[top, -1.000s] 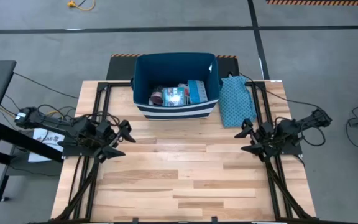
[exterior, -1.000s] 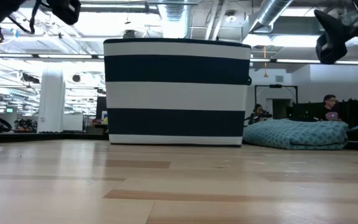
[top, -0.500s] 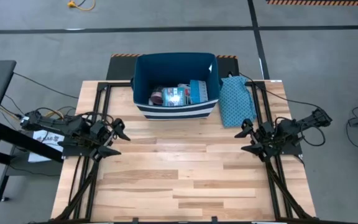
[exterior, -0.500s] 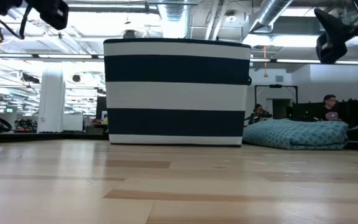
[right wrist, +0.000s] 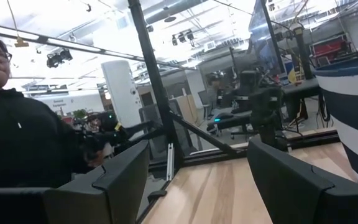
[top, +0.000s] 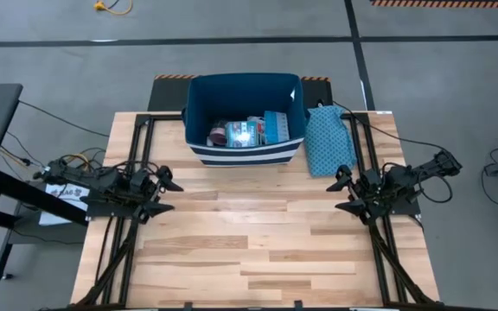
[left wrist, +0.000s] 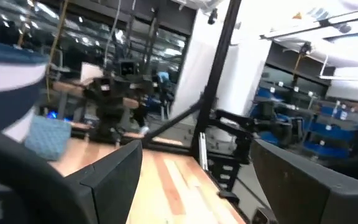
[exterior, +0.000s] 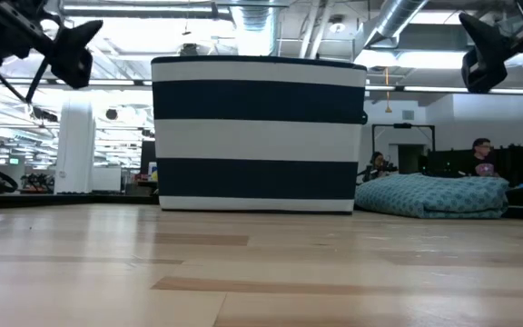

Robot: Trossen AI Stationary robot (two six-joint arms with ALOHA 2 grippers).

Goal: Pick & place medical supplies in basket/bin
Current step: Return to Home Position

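The navy bin [top: 245,112] with white stripes stands at the table's far middle, its striped wall [exterior: 259,136] filling the upper middle of the low view. Inside lie several supplies: a pink roll [top: 219,132], a light-blue and white packet [top: 242,132] and a teal flat box [top: 274,126]. My left gripper [top: 170,195] hovers open and empty over the table's left side, left of the bin and nearer than it. My right gripper [top: 339,193] hovers open and empty over the right side. In the wrist views the fingers of the left gripper [left wrist: 194,177] and the right gripper [right wrist: 197,177] stand apart with nothing between them.
A teal dotted cloth [top: 328,139] lies on the table right of the bin, also seen in the low view [exterior: 434,194]. Bare wooden table [top: 249,242] spreads between the arms and toward the near edge. A person in dark clothes [right wrist: 23,143] stands beyond the table.
My left gripper has drawn back toward the table's left edge and come lower, staying open and empty. The right arm and the bin have kept still.
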